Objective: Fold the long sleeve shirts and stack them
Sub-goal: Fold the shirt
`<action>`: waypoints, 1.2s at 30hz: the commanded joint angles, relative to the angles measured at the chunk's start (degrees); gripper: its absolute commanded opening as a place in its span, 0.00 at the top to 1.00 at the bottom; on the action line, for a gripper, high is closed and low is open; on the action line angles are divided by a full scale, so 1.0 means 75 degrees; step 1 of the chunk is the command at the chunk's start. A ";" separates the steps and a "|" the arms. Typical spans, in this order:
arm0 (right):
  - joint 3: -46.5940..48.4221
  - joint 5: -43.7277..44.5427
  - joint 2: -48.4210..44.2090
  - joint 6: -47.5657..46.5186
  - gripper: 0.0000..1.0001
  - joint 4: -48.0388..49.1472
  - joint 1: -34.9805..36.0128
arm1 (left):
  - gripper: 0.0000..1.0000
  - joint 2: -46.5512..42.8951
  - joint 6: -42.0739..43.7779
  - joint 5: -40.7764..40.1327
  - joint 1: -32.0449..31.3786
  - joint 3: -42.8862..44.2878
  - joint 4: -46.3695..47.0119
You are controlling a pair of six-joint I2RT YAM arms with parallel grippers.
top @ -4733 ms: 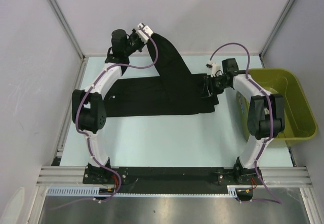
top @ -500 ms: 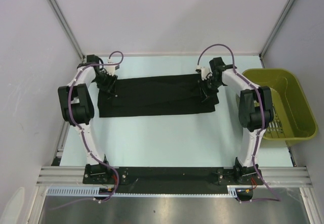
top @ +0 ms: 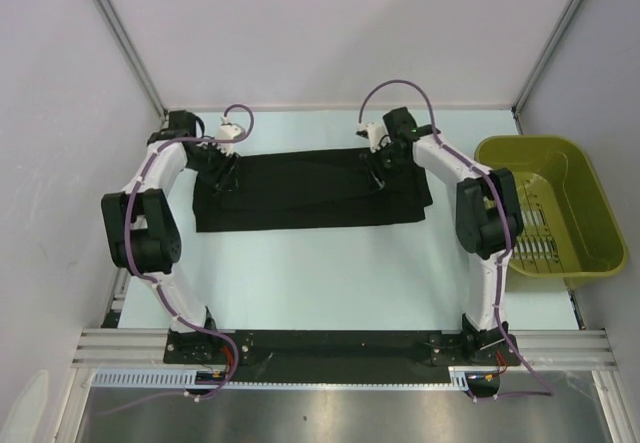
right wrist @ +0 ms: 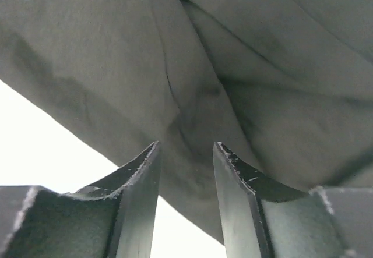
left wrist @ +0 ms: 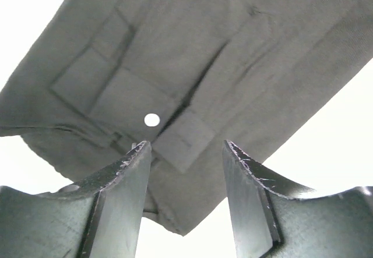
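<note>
One black long sleeve shirt (top: 310, 195) lies folded into a flat wide rectangle on the pale table. My left gripper (top: 224, 171) hovers over the shirt's far left corner, and in the left wrist view the left gripper (left wrist: 186, 150) is open with only the shirt (left wrist: 233, 54) lying below it. My right gripper (top: 380, 169) is over the far edge, right of the middle. The right wrist view shows the right gripper (right wrist: 185, 148) open above creased fabric of the shirt (right wrist: 262, 66), with nothing held.
An olive-green plastic basket (top: 597, 195) stands at the table's right edge, beside the right arm. White walls and aluminium posts close in the table on three sides. A small white dot (left wrist: 151, 119) marks the cloth near the left fingers.
The shirt part my left gripper held up at the back now lies folded down flat. My left gripper has opened and let go of the cloth. My right gripper has moved left along the far edge.
</note>
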 commanded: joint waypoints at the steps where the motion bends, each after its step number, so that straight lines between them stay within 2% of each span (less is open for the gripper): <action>1: 0.0478 0.0866 0.0603 -0.0472 0.61 0.0272 0.0325 | 0.41 -0.0188 0.0110 0.0269 -0.0053 -0.0225 0.0101; 4: 0.0549 0.1592 0.0967 -0.0601 0.75 0.0377 0.0326 | 0.42 -0.0282 0.0226 0.0163 -0.0100 -0.0401 0.0136; 7: 0.0817 0.2237 0.1576 -0.0672 0.78 0.0494 0.0139 | 0.42 -0.0469 0.0846 0.0128 -0.0193 -0.0822 -0.0038; 9: 0.1320 0.2460 0.2032 -0.0684 0.80 0.0413 0.0080 | 0.43 -0.0760 0.1689 -0.0036 -0.0484 -0.1103 -0.0273; 10: 0.1461 0.2542 0.2139 -0.0695 0.80 0.0389 0.0045 | 0.42 -0.0901 0.2272 -0.0083 -0.0579 -0.1523 -0.0320; 13: 0.1860 0.2719 0.2339 -0.0824 0.78 0.0517 0.0056 | 0.42 -0.1523 0.3095 -0.0422 -0.1047 -0.2460 -0.0192; 16: 0.2002 0.2836 0.2515 -0.1070 0.78 0.0763 0.0103 | 0.42 -0.1840 0.3227 -0.0763 -0.1377 -0.3036 0.0265; 23: 0.2811 0.3000 0.3020 -0.1281 0.76 0.0880 0.0138 | 0.42 -0.1934 0.3250 -0.1278 -0.1810 -0.3553 0.0862; 29: 0.3185 0.3140 0.3171 -0.1632 0.73 0.1396 0.0196 | 0.47 -0.1923 0.3391 -0.2169 -0.2115 -0.4397 0.1952; 32: 0.3349 0.3118 0.3184 -0.1762 0.68 0.1409 0.0243 | 0.60 -0.1841 0.3415 -0.2427 -0.2256 -0.4597 0.2117; 33: 0.3361 0.3106 0.3137 -0.1773 0.62 0.1339 0.0232 | 0.70 -0.1840 0.3380 -0.2474 -0.2302 -0.4609 0.2105; 34: 0.3361 0.2978 0.3055 -0.1762 0.59 0.1234 0.0220 | 0.75 -0.1852 0.3298 -0.2497 -0.2384 -0.4609 0.2093; 35: 0.3234 0.2930 0.2788 -0.1750 0.51 0.1082 0.0151 | 0.81 -0.1875 0.3251 -0.2486 -0.2420 -0.4597 0.2059; 36: 0.3116 0.2895 0.2634 -0.1727 0.47 0.1022 0.0127 | 0.89 -0.1887 0.3135 -0.2463 -0.2466 -0.4574 0.1977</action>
